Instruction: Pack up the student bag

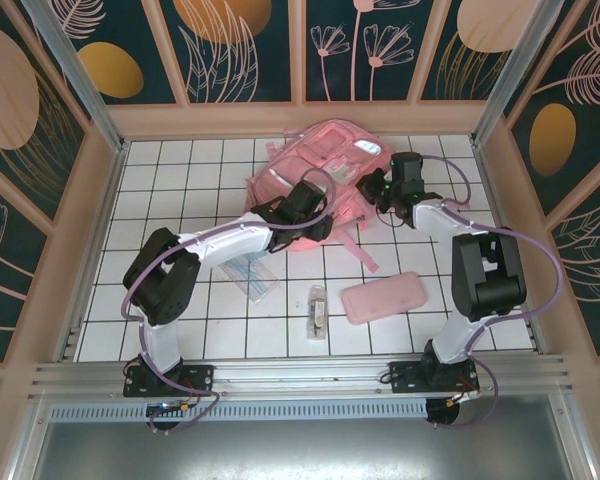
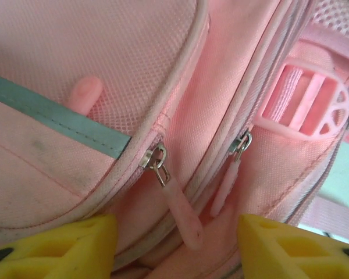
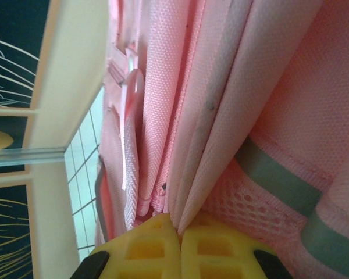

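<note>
Yellow pads [image 3: 145, 250] of the right claw [image 3: 179, 247] are pressed together at the bottom of the right wrist view. They pinch a fold of pink fabric of the student bag [image 3: 267, 87], and a grey reflective strip [image 3: 279, 180] and a patch of mesh lie just beside the grip. In the left wrist view the left claw [image 2: 174, 253] stands open, its two yellow pads wide apart and close against the bag's front pocket. A pink zipper pull [image 2: 183, 218] hangs down into the gap between them, gripped by neither. A second pull [image 2: 224, 189] hangs just to its right, and a pale pink plastic buckle [image 2: 308, 99] sits on a strap at the upper right. From above, the bag lies at the far middle of the white tiled tabletop [image 1: 180, 190], with the left arm reaching it from the left and the right arm from the right. Nearer the arm bases, close to the bag, lie a flat pink pencil case [image 1: 383, 297], a small clear packet [image 1: 317, 308] and a transparent sleeve [image 1: 252, 275].
</note>
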You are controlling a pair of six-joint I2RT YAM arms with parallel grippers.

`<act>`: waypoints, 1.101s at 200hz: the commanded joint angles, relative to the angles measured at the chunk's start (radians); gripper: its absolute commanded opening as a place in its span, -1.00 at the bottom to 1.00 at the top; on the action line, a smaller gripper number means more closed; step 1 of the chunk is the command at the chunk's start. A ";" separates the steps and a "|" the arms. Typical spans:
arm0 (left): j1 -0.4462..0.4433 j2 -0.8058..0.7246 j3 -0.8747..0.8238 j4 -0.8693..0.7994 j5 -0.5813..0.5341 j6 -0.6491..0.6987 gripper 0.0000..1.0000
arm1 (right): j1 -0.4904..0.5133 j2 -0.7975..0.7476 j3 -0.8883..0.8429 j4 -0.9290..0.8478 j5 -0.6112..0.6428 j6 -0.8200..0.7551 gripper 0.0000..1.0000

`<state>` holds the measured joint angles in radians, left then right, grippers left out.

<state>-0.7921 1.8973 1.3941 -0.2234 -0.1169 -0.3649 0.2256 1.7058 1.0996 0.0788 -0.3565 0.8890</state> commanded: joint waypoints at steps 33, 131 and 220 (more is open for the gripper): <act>0.008 0.091 0.205 -0.113 0.031 0.038 -0.07 | -0.007 -0.079 0.092 0.049 -0.035 -0.024 -1.00; 0.003 0.127 0.200 -0.216 0.185 0.006 -0.37 | -0.018 -0.069 0.068 0.070 -0.030 -0.030 -1.00; 0.003 0.334 0.352 -0.333 0.087 0.013 -0.10 | -0.014 -0.071 0.077 0.076 -0.057 -0.022 -1.00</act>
<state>-0.7925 2.1437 1.7092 -0.4606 0.0605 -0.3481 0.2157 1.7042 1.1213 0.0162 -0.3676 0.8703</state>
